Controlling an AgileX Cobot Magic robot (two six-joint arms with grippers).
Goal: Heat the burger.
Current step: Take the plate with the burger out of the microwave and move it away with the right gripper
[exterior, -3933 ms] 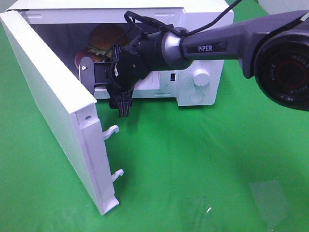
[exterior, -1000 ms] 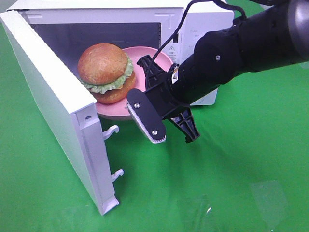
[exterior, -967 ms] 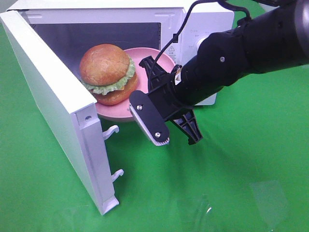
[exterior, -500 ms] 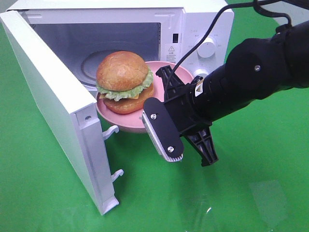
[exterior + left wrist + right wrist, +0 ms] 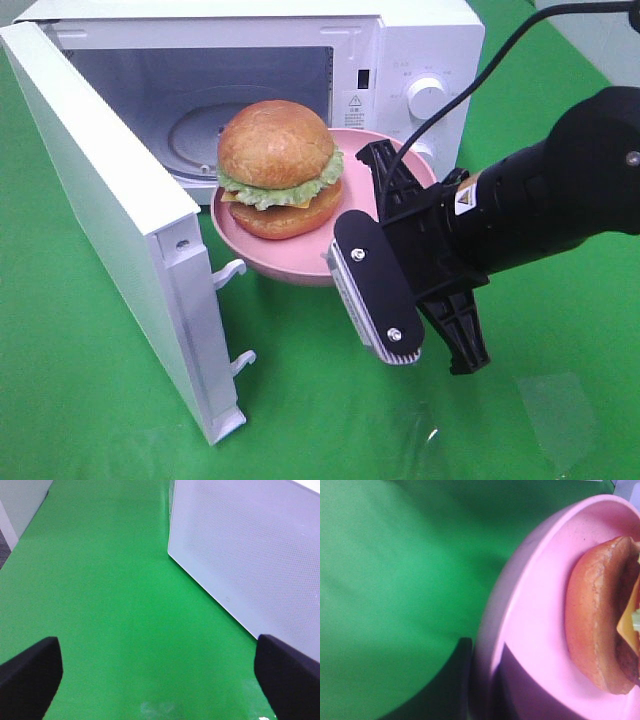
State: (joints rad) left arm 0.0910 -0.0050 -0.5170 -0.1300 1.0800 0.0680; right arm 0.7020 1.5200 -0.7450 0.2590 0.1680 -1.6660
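- Burger: round, with a domed tan-brown top bun, green lettuce frill, a yellow cheese edge and a darker lower bun. It sits upright with the dome up and its stacking axis vertical; being round in plan, it has no evident long axis. It rests on the left part of the plate, just in front of the microwave's open cavity and outside it.
- Burger, right wrist view: the lower bun shows edge-on against the plate floor, with a sliver of cheese and lettuce at the frame edge.
- Plate: pink, round and shallow, roughly level and carried clear of the counter. Its near-right rim disappears behind the gripper. In the right wrist view the plate with the burger fills about the right half of the frame.
- Right gripper: black, with a ribbed pale pad facing the camera, at the plate's right rim. It holds the plate by that rim.
- Left gripper: two dark fingertips at opposite frame corners, set wide apart with nothing between them, above bare counter.
- Microwave: white, with two round knobs on its right panel. The cavity holds a glass turntable.
- Microwave door: swung fully open to the left, two latch hooks on its free edge.
- Counter: covered in green cloth.
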